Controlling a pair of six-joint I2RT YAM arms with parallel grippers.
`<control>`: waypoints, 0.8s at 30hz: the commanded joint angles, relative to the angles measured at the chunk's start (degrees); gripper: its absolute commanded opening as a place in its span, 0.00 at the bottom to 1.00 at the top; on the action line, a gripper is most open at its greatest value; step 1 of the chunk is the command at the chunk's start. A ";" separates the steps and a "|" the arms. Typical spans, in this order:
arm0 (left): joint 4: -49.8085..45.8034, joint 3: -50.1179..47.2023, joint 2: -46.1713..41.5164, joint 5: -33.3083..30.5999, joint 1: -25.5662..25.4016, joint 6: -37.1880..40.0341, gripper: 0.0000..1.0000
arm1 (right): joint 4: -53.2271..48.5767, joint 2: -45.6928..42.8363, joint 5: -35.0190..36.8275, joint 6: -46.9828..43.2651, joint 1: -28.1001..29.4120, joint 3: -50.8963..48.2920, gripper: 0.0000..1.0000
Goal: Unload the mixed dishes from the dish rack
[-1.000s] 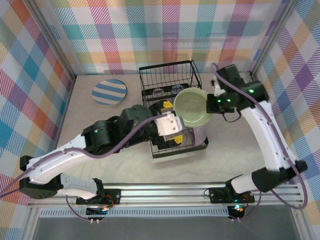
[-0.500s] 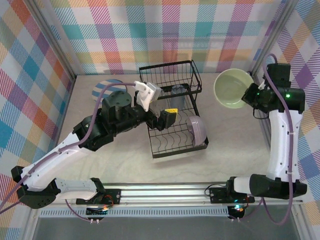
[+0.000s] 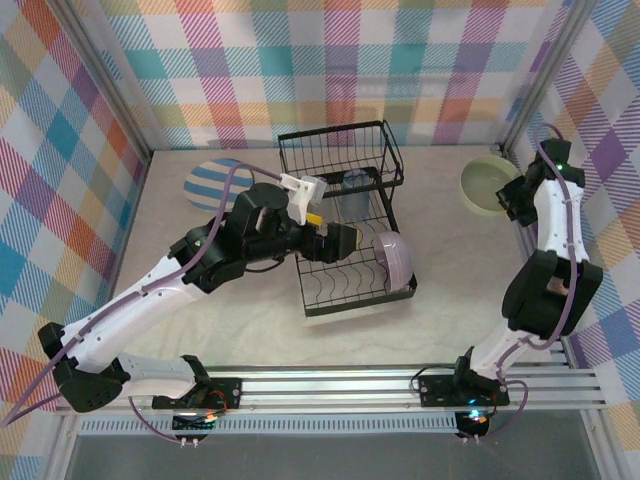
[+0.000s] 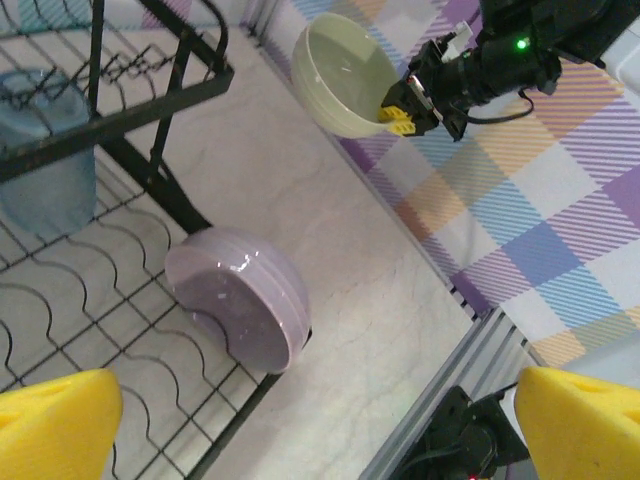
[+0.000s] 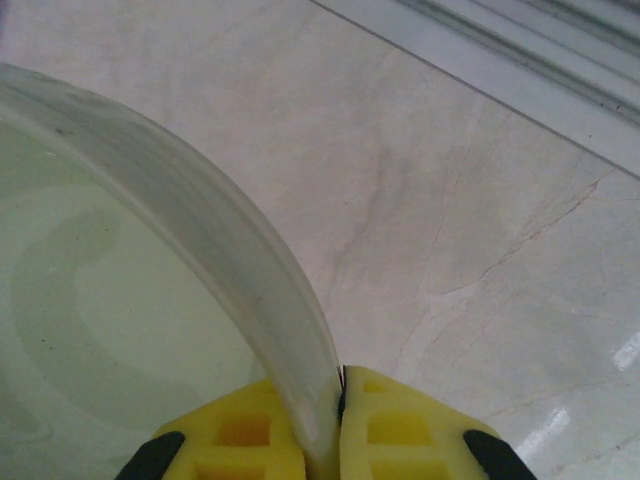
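My right gripper (image 3: 510, 197) is shut on the rim of the pale green bowl (image 3: 485, 185), holding it tilted over the table's back right corner. The wrist view shows that rim (image 5: 200, 250) pinched between the yellow pads (image 5: 400, 430). The black dish rack (image 3: 340, 128) stands mid-table. The lavender bowl (image 3: 393, 262) leans on edge at its near right corner and the grey-blue tumbler (image 3: 353, 193) stands in its basket end. My left gripper (image 3: 338, 236) hovers open over the rack's wavy base, left of the lavender bowl (image 4: 235, 305), with nothing between its fingers (image 4: 50, 425).
A blue-and-white striped plate (image 3: 215, 183) lies flat on the table at the back left. Checkered walls close in the back and both sides. An aluminium rail (image 3: 340, 385) runs along the near edge. Bare table lies between the rack and the green bowl.
The right arm carried the green bowl from above the rack out to the back right corner. The left arm drew back, then reached over the rack's base again.
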 commanded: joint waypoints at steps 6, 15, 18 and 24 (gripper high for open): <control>-6.51 -0.57 0.89 1.61 0.96 -5.70 1.00 | 11.01 9.63 -2.27 1.84 0.19 6.03 0.00; -7.22 -1.77 2.28 1.56 0.92 -7.20 1.00 | 7.96 20.55 -0.96 0.42 1.48 16.22 0.00; -6.88 -1.97 2.54 1.45 0.96 -7.49 1.00 | 6.87 23.30 -0.13 0.39 2.28 19.36 0.00; -7.04 -2.20 2.90 0.59 0.88 -7.91 1.00 | 2.69 28.11 2.21 1.06 3.66 25.43 0.00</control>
